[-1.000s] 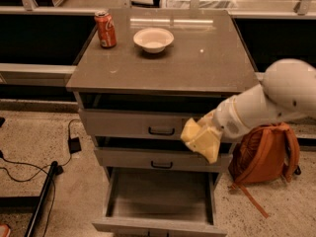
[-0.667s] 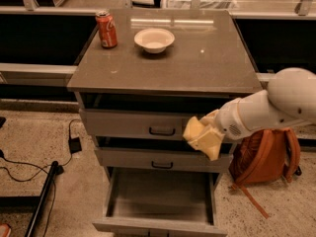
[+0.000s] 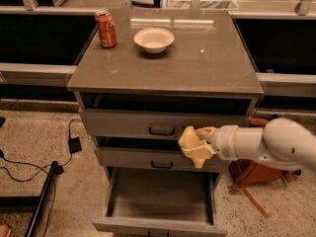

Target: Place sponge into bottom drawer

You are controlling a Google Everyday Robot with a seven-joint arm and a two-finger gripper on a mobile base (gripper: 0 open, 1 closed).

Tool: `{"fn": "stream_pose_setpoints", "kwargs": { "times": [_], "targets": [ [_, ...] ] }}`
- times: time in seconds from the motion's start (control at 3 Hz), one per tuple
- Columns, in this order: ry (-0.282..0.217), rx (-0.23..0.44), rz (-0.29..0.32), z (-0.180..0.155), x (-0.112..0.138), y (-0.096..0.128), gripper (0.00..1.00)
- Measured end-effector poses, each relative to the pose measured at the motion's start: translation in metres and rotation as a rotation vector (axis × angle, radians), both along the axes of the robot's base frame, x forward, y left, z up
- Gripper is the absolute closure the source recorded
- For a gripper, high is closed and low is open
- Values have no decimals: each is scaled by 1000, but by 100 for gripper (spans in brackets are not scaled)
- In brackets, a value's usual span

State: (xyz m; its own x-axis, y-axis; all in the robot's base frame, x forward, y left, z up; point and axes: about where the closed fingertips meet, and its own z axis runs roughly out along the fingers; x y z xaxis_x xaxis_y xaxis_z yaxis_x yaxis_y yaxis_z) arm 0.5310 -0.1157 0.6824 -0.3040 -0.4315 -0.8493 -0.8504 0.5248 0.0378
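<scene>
Right of centre, gripper (image 3: 203, 143) clamps sponge (image 3: 189, 145) in front of middle drawer (image 3: 148, 159), above the open bottom drawer (image 3: 158, 227) at lower centre. Pick looks done, drawer is out; left to do: lower sponge inside, release.

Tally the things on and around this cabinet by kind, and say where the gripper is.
Drawers: 3 (top drawer, middle drawer, bottom drawer pulled open)
Soda can: 1
Bowl: 1
Sponge: 1, held by the gripper in front of the middle drawer
Backpack: 1
Total: 7
</scene>
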Motion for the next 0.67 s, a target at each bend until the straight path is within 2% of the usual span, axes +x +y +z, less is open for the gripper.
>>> {"fn": "stream_pose_setpoints", "kwargs": {
  "times": [0.33, 0.67],
  "targets": [
    [-134, 99, -23, -29, 15, 1, 100],
    [-222, 159, -5, -52, 22, -4, 100]
  ]
}}
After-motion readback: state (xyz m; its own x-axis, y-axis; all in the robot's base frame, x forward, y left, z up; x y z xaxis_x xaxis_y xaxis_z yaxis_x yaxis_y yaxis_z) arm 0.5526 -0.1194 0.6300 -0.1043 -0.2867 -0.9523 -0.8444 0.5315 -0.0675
